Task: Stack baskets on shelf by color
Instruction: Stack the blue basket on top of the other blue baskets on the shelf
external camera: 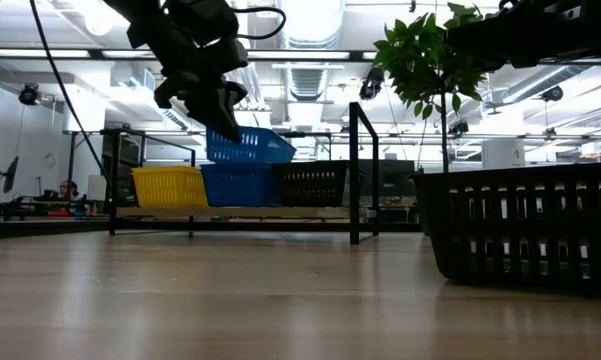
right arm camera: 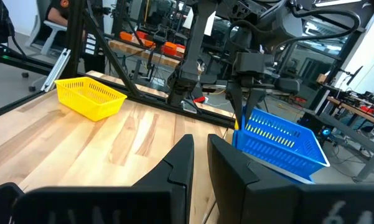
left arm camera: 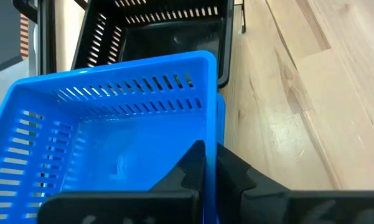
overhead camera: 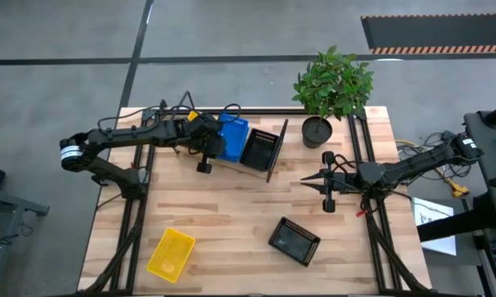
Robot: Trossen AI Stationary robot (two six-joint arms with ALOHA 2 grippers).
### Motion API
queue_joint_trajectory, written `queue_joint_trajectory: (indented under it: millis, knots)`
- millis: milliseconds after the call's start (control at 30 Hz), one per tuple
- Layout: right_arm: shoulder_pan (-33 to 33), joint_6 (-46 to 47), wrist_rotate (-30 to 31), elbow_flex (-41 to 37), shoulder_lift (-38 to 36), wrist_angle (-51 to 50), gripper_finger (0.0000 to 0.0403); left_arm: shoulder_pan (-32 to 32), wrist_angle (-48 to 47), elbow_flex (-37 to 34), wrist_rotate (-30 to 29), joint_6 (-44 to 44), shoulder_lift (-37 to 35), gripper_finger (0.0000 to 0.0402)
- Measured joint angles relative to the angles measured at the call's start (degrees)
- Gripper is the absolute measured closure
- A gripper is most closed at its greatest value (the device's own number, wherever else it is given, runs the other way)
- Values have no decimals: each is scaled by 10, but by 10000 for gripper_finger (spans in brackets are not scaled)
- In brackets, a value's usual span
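Observation:
The shelf (external camera: 242, 212) stands at the table's far side and carries a yellow basket (external camera: 168, 186), a blue basket (external camera: 238, 185) and a black basket (external camera: 310, 185) side by side. My left gripper (left arm camera: 210, 163) is shut on a second blue basket (external camera: 248, 147), which is tilted just above the blue one on the shelf. Another yellow basket (overhead camera: 171, 253) and another black basket (overhead camera: 295, 241) rest bottom down on the near part of the table. My right gripper (right arm camera: 200, 155) waits near the table's right edge, fingers almost together, holding nothing. My left gripper pinches a side wall of the upper blue basket at its rim (left arm camera: 210, 127), one finger inside (left arm camera: 190, 165) and one outside. The fingers come from above, slanting down. The basket is tilted; whether its low end touches the blue basket (left arm camera: 221, 109) beneath cannot be told.
A potted plant (overhead camera: 330, 91) stands at the far right corner of the table, beside the shelf's black wire end frame (external camera: 357, 170). Bare wood (overhead camera: 231, 206) lies between the shelf and the two loose baskets. People and benches show in the room behind.

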Motion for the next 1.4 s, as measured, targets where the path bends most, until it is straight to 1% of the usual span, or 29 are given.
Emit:
queue_joint_trajectory:
  millis: [500,600,800,933,1167,1400]
  knots:
    - [0,0,0,0,0,0,365,0,0,0,0,0,0,400]
    - [0,0,0,0,0,0,365,0,1,0,0,0,0,385]
    - [0,0,0,0,0,0,365,0,5,0,0,-14,0,335]
    - [0,0,0,0,0,0,364,-2,7,0,0,-29,0,315]
    - [0,5,0,0,0,0,365,-12,4,2,0,-59,-3,311]
    - [0,10,0,0,0,0,365,-54,4,13,0,-101,-6,311]
